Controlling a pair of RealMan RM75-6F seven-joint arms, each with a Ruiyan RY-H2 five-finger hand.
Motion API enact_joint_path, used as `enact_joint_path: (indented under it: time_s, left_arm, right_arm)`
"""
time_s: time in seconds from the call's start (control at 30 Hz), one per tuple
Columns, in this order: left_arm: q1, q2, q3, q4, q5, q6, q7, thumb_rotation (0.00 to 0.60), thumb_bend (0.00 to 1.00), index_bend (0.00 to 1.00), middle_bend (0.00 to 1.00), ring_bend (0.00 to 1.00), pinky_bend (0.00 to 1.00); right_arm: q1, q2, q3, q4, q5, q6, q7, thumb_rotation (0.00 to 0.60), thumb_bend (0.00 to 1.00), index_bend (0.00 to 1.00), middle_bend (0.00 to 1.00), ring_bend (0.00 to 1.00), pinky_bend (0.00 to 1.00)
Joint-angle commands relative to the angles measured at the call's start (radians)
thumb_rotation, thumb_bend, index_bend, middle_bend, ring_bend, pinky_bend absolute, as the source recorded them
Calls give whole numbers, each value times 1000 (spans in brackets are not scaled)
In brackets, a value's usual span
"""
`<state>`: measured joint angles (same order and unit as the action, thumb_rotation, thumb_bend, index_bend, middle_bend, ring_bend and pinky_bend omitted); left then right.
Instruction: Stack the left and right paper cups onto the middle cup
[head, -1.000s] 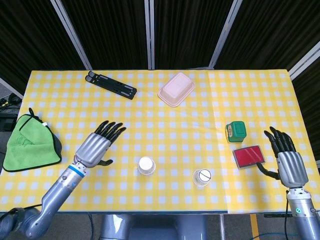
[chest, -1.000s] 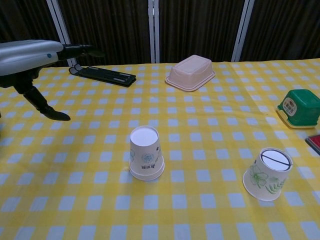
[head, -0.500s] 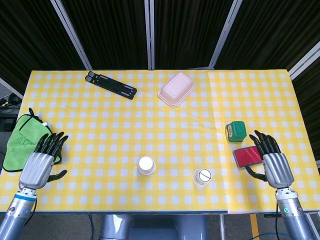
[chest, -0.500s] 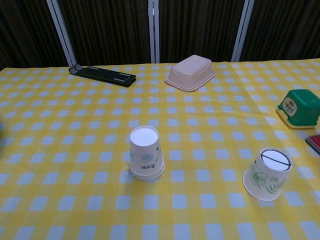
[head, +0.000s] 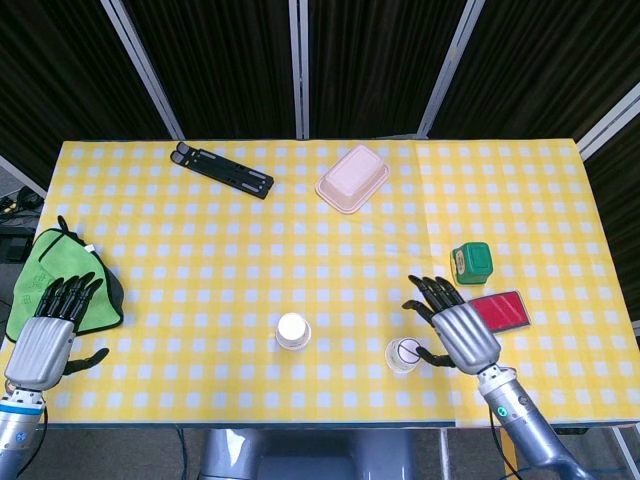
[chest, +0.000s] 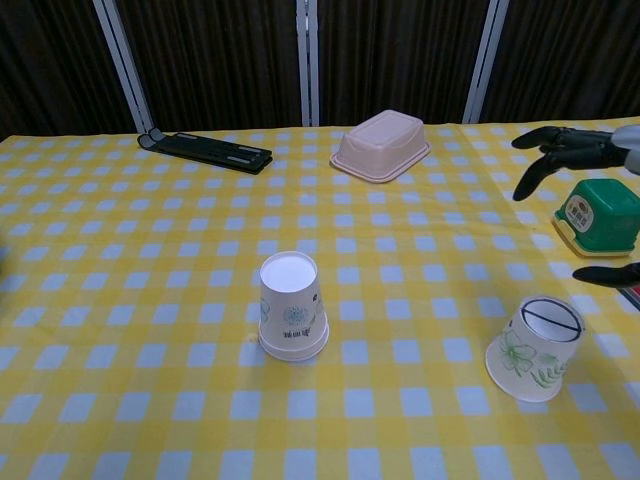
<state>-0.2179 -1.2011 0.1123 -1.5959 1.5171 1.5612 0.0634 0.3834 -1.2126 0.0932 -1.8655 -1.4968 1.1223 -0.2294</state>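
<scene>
Right robot hand (head: 462, 334) spread, empty, just beside right paper cup (head: 403, 354). Left robot hand (head: 45, 340) spread, empty, near green cloth (head: 48, 282).

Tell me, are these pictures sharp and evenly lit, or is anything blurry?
Head view: even light, sharp, soft shadow beside the left cup. Chest view: both cups crisp, right cup leans, backdrop dark, right hand cut off by the frame edge.
</scene>
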Motion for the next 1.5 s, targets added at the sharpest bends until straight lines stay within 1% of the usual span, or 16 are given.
enact_joint_path:
  time_s: [0.03, 0.27, 0.43, 0.6, 0.73, 1.03, 1.27, 1.5]
  left_arm:
    - [7, 4, -6, -1, 10, 2, -5, 600, 101, 0, 0, 0, 0]
    - [23, 11, -23, -2, 24, -2, -17, 600, 100, 0, 0, 0, 0]
    - [27, 10, -35, -2, 28, -16, -12, 600, 101, 0, 0, 0, 0]
    - [35, 9, -44, -3, 37, -23, -5, 600, 101, 0, 0, 0, 0]
    - [40, 11, -53, -3, 37, -25, -11, 600, 101, 0, 0, 0, 0]
    - [49, 14, -66, -1, 45, -32, -20, 600, 100, 0, 0, 0, 0]
    - [53, 14, -74, -1, 50, -40, -23, 600, 101, 0, 0, 0, 0]
    - [57, 14, -79, -1, 60, -45, -23, 600, 101, 0, 0, 0, 0]
  right_arm:
    - [50, -19, 21, -71, 104, -69, -100, 600, 151, 300, 0, 0, 0]
    - [67, -32, 7, -92, 201, -88, -188, 600, 155, 326, 0, 0, 0]
    - [75, -29, -15, -111, 231, -101, -211, 600, 154, 305, 0, 0, 0]
    - [95, -29, -36, -121, 280, -125, -261, 600, 152, 252, 0, 0, 0]
    - [99, -46, -46, -103, 315, -120, -278, 600, 152, 248, 0, 0, 0]
    - [103, -63, -54, -61, 347, -102, -276, 600, 153, 305, 0, 0, 0]
    - [104, -61, -61, -51, 344, -97, -257, 600, 156, 351, 19, 0, 0]
    - [110, -72, -68, -29, 356, -88, -272, 600, 158, 353, 22, 0, 0]
